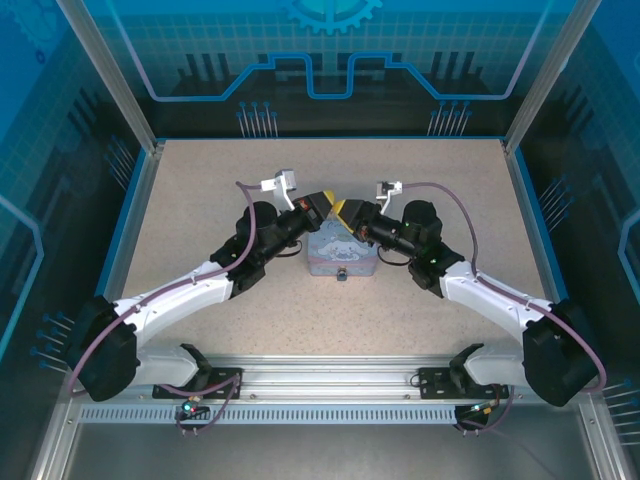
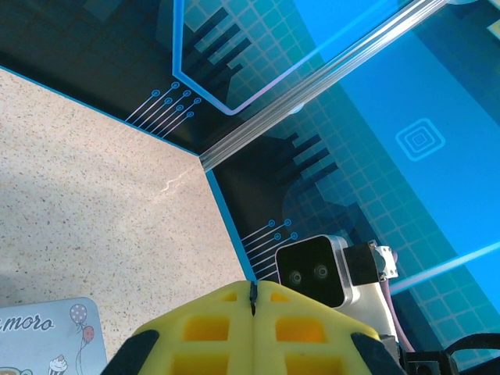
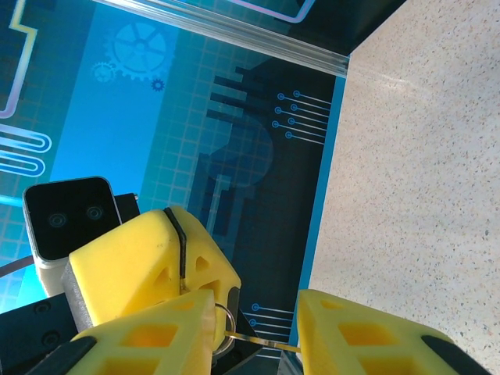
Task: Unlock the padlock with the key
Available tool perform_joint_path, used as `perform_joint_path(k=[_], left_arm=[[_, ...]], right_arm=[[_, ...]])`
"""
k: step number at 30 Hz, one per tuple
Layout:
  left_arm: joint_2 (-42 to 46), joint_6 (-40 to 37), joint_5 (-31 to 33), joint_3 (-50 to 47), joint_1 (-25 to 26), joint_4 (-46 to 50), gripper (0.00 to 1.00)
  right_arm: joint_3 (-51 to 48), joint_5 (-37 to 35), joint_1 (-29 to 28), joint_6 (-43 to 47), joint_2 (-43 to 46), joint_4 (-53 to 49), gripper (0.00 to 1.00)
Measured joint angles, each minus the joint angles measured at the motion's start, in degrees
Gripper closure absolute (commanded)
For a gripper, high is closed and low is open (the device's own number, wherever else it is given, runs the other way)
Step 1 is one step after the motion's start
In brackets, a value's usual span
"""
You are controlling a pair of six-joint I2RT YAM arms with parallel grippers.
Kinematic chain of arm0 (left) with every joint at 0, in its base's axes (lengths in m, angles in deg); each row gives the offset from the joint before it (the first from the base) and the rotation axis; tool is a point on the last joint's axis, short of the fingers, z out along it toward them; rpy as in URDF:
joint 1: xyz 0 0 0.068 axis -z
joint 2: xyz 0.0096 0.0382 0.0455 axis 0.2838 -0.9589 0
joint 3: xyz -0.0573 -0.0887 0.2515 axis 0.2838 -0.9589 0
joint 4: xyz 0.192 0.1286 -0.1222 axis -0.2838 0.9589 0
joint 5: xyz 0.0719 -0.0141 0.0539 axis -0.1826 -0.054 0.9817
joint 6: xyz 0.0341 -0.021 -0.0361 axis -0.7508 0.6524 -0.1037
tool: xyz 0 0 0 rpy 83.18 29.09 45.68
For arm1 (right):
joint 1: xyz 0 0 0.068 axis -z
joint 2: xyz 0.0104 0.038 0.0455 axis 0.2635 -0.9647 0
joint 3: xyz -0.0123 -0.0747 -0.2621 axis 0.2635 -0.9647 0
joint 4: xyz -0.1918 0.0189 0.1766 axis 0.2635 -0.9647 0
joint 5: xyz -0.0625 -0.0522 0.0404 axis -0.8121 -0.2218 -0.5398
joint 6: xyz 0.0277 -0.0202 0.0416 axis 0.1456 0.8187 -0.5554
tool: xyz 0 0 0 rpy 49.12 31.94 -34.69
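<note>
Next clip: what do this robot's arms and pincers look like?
Two matching arms: white shells on the lower links, black joints and bases, a purplish cable running along each. The left pincer and right pincer have black fingers capped with yellow pads moulded with square pockets. A white-cased camera rides each wrist.

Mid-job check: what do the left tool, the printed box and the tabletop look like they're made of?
Left tool: matte yellow moulded plastic or rubber, going by its hollow cells. Printed box: smooth pale-blue painted sheet, probably tin; rounded corner and cartoon print, though plastic is possible. Tabletop: matte beige with fine dark speckles, likely stone-look laminate or composite.
</note>
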Motion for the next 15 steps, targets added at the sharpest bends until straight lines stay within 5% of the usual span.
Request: perform_joint_path(k=[15], left_arm=[[-0.7, 1.2, 0.6, -1.0, 0.7, -1.5, 1.0]], right_arm=[[0.0, 0.0, 0.6, 0.0, 3.0, 0.0, 0.72]])
